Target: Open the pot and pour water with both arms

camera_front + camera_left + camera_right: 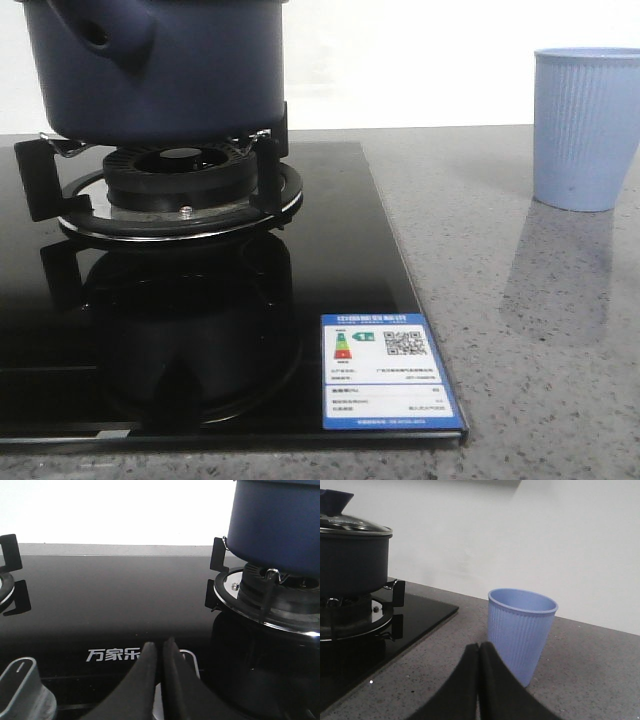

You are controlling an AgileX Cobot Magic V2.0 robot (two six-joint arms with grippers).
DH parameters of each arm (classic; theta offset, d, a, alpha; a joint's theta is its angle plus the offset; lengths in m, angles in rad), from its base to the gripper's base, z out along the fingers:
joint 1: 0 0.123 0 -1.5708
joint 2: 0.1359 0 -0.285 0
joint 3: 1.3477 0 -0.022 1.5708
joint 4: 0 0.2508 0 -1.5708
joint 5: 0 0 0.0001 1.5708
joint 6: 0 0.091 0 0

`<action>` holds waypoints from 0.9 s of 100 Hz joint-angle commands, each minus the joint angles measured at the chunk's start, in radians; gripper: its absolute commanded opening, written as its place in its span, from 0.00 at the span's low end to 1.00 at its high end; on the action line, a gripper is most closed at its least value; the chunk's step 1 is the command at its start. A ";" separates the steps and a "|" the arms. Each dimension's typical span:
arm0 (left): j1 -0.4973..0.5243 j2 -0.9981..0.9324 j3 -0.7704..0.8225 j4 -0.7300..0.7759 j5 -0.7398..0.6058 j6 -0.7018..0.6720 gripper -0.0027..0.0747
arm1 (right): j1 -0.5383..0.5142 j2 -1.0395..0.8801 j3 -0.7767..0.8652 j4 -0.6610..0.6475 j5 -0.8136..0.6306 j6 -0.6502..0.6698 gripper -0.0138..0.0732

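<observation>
The dark navy-blue pot [160, 65] stands on the burner grate of the black glass hob [200, 330], its stubby holed handle facing forward. In the right wrist view the pot [352, 562] carries a glass lid [350, 526] with a dark blue knob. A light-blue ribbed cup [583, 125] stands on the grey counter to the right of the hob. My left gripper [159, 645] is shut and empty, low over the hob's front, apart from the pot [275, 525]. Over the counter, my right gripper [479, 646] is shut and empty, with the cup [520, 630] just beyond it.
A blue-framed energy label [385, 370] sits on the hob's front right corner. Silver control knobs [25, 687] line the hob's front edge, and part of a second burner grate [10, 575] shows farther along it. A white wall backs the counter.
</observation>
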 commanded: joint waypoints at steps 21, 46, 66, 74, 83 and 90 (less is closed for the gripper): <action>-0.001 -0.025 0.014 0.000 -0.069 -0.011 0.01 | 0.003 0.018 -0.007 0.393 0.074 -0.236 0.09; -0.001 -0.025 0.014 0.000 -0.069 -0.011 0.01 | 0.004 0.039 -0.007 0.997 0.126 -0.825 0.09; -0.001 -0.025 0.014 0.000 -0.069 -0.011 0.01 | 0.037 0.039 -0.010 1.327 0.283 -1.193 0.09; -0.001 -0.025 0.014 0.000 -0.069 -0.011 0.01 | 0.089 0.038 -0.010 1.327 0.358 -1.242 0.09; -0.001 -0.025 0.014 0.000 -0.069 -0.011 0.01 | 0.149 0.038 -0.010 1.329 0.429 -1.257 0.09; -0.001 -0.025 0.014 0.000 -0.069 -0.011 0.01 | 0.184 0.038 -0.009 1.327 0.475 -1.257 0.09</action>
